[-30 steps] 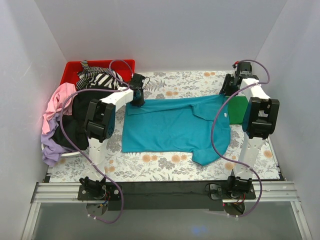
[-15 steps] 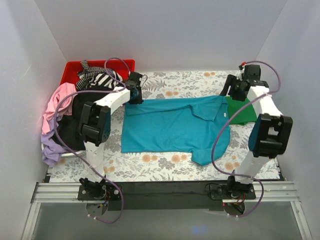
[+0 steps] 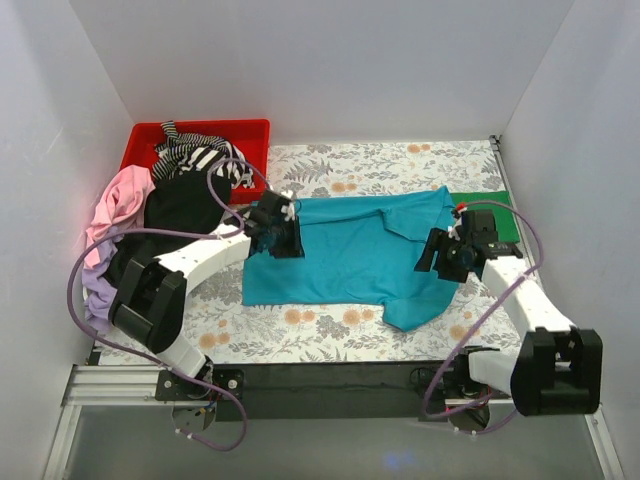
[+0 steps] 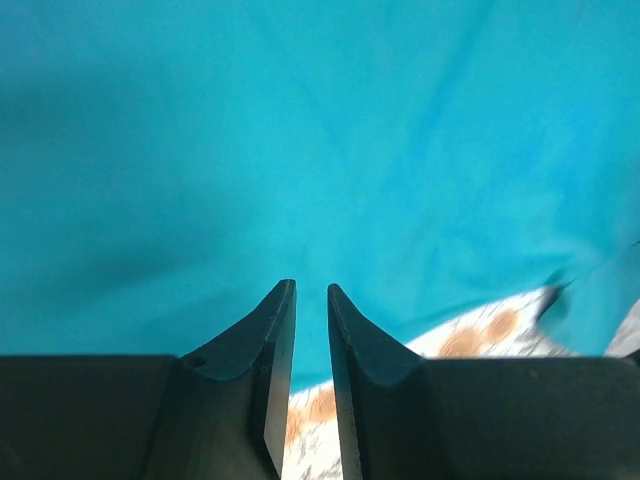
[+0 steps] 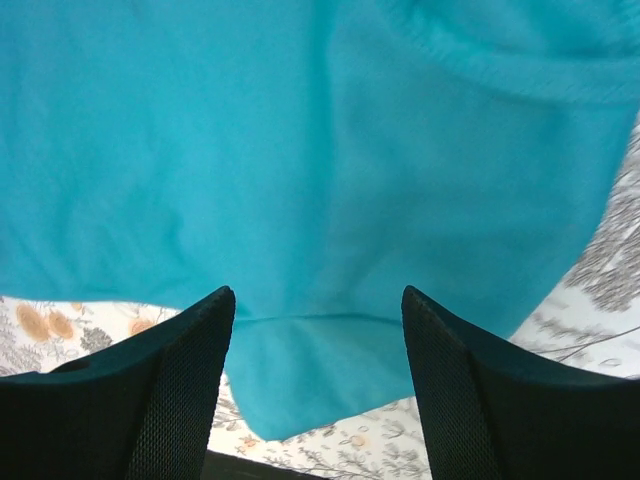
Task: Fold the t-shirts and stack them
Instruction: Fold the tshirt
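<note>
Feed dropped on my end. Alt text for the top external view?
A teal t-shirt lies spread on the floral table, the left tool over its left part and the right tool over its right end. More shirts are heaped by a red bin; a green shirt lies far right.

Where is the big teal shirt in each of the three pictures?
Top view: the teal shirt lies spread out in the middle.
Left wrist view: the shirt fills nearly the whole picture, all but the bottom.
Right wrist view: the shirt fills the upper part, and its lower edge hangs down in the middle.
Shared landmark: the flowered tablecloth peeks out under the shirt at the bottom of both wrist views.
</note>
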You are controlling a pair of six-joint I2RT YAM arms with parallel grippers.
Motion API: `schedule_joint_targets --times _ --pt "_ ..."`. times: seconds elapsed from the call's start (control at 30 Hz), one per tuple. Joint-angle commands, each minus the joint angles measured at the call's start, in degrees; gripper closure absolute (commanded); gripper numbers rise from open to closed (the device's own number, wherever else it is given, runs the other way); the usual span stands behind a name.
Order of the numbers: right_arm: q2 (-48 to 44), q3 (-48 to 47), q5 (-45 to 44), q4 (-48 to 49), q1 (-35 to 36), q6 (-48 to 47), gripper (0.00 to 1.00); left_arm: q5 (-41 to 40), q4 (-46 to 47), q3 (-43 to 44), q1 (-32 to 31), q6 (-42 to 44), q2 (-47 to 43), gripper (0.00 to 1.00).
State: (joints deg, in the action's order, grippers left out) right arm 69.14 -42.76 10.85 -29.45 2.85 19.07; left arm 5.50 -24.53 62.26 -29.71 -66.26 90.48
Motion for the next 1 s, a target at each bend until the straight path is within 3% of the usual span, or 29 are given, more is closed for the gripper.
schedule_joint_targets --times 0.0,0.23,0.5,0.63,0.97 --pt "-6.3 3.2 -4.9 -1.8 4.5 7.5 0.27 1.5 1.6 -5.2 -1.7 -4.2 -1.4 0.82" --pt "-19.6 11.1 -7.3 -7.4 10.4 19.5 0.32 1.0 1.8 -6.4 -2.1 -2.2 -2.0 0.83" --pt "-24.0 13.8 -8.1 -15.4 15.2 23.1 0.37 0.7 1.8 -4.5 -2.1 0.5 1.0 0.83" --pt "-25.7 15.0 -12.5 -19.1 16.7 25.2 0.37 0.7 1.5 -3.6 -2.1 0.9 2.2 0.83" --pt "-25.2 14.8 -17.9 -18.4 17.4 29.5 0.35 -1.1 0.1 -1.6 -2.1 2.3 3.5 0.83"
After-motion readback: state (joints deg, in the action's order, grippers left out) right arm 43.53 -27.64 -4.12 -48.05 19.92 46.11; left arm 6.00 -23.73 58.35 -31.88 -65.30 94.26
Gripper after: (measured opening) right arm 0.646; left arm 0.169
